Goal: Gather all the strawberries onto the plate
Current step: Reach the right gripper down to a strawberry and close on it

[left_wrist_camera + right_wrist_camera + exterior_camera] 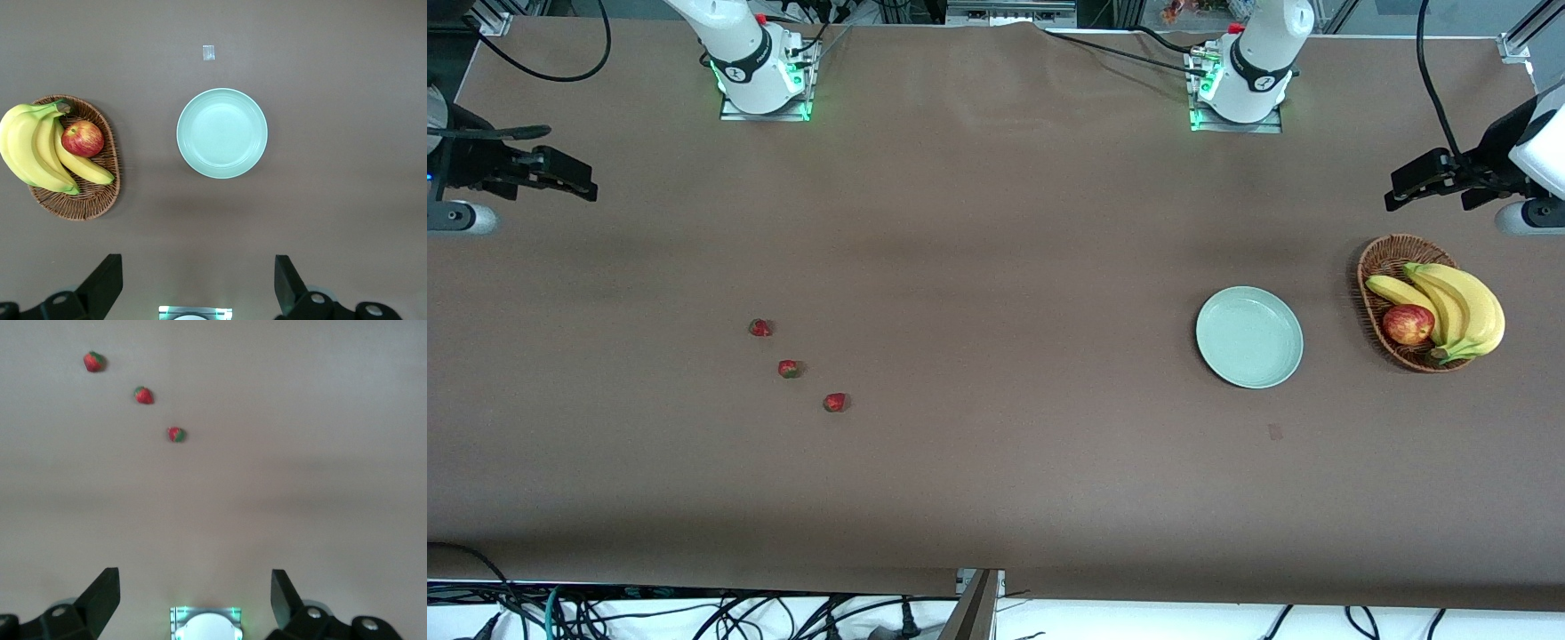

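The left arm waits and the right arm moves, both raised at the ends of the desk (pixel 996 222), each claw released with its fingers spread wide and nothing between them. The left claw (pixel 1432 182) hangs over the desk edge at the left arm's end, just above the basket (pixel 1371 267) in the front view; its two dark fingers (pixel 103 283) frame the bottom of its wrist view. Under and ahead of this claw sits the plate (pixel 1249 337), pale green and bare, flat on the desk and well apart from the berries. Beside the plate, toward the left arm's end, the basket holds a bunch of bananas (pixel 1463 307) and an apple (pixel 1408 324), the apple resting against the bananas. A small pale patch (pixel 1275 432) lies on the desk near the plate, closer to the front camera. The right claw (pixel 560 173) hangs over the desk at the right arm's end, and its fingers (pixel 100 597) show in its wrist view. Ahead of it three strawberries lie in a slanting row on the bare desk, apart from one another: the first strawberry (pixel 759 328) closest to this claw, the second (pixel 788 368) in the middle, the third (pixel 835 403) closest to the front camera. None touches a claw.
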Available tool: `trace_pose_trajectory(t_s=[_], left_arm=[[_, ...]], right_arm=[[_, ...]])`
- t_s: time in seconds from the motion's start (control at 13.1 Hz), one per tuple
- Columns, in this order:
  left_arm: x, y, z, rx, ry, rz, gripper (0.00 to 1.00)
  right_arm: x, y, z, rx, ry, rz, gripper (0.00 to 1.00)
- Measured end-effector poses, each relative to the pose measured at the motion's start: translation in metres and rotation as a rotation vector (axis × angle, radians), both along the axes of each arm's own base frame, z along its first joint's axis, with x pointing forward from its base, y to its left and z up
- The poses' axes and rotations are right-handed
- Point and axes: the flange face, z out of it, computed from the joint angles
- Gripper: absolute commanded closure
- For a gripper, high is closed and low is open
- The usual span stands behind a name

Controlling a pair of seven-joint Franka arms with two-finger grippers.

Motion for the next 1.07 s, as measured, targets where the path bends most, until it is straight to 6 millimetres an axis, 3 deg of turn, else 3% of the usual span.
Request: trace_pose_trajectory(t_s=[0.23, 0.46, 0.61, 0.91, 1.07], left_arm=[[0.000, 0.000, -0.001, 0.000, 0.001, -0.001, 0.00], [0.001, -0.001, -0.001, 0.000, 0.002, -0.002, 0.00], [0.001, -0.001, -0.001, 0.000, 0.001, -0.002, 0.00], [0.001, -0.004, -0.001, 0.000, 0.002, -0.007, 0.00], [0.001, -0.004, -0.001, 0.000, 0.002, -0.008, 0.00]], right_arm=[[0.020, 0.012, -0.028, 0.004, 0.007, 0.021, 0.00], [0.048, 0.057, -0.073, 0.007, -0.007, 0.092, 0.00], [0.067, 0.082, -0.117, 0.010, -0.005, 0.127, 0.00], [0.106, 0.108, -0.218, 0.023, -0.033, 0.158, 0.00], [0.117, 0.136, -0.258, 0.031, -0.079, 0.176, 0.00]])
